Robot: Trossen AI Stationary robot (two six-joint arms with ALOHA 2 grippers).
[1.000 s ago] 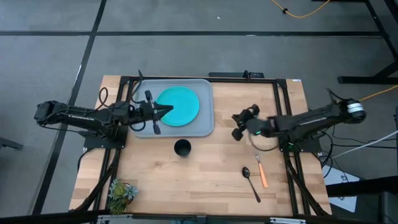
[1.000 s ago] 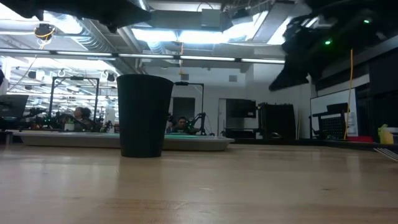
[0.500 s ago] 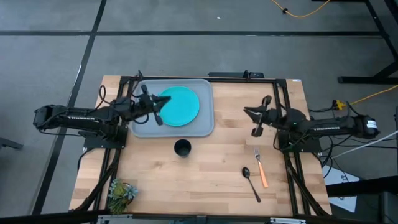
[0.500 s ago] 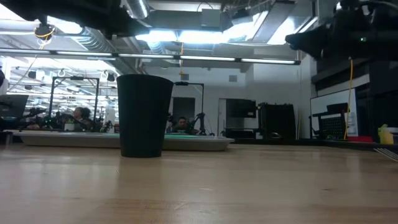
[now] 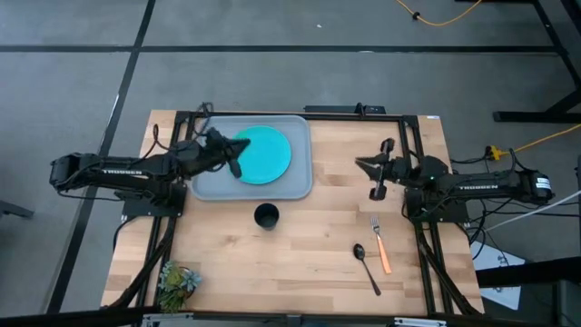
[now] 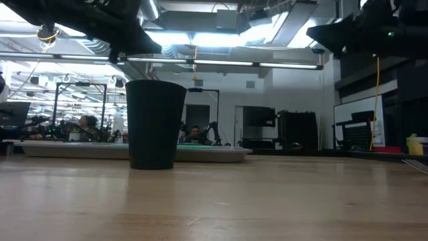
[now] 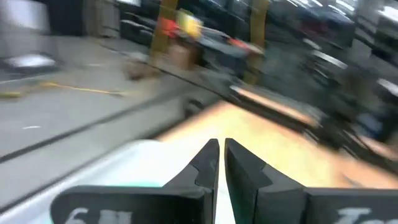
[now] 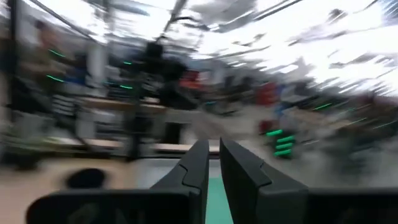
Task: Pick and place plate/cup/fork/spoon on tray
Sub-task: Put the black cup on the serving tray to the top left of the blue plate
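The teal plate (image 5: 265, 154) lies flat in the grey-blue tray (image 5: 295, 186) at the table's far left. The dark cup (image 5: 266, 216) stands upright on the wood just in front of the tray, also seen in the low view (image 6: 156, 124). The orange-handled fork (image 5: 381, 245) and the dark spoon (image 5: 366, 266) lie on the table at the near right. My left gripper (image 5: 241, 145) hovers level over the plate's left edge, shut and empty (image 7: 217, 163). My right gripper (image 5: 359, 163) hangs level right of the tray, slightly open and empty (image 8: 210, 160).
A small green plant (image 5: 177, 280) sits at the near left corner. Black frame rails (image 5: 413, 145) run along the table's left, right and far sides. Bare wood lies between the cup and the cutlery.
My right gripper has drawn back toward the table's right edge, risen and tipped up from slanting down to about level, then held still. My left gripper has shifted slightly toward the far edge over the plate and rolled about its own axis. The tableware has stayed put.
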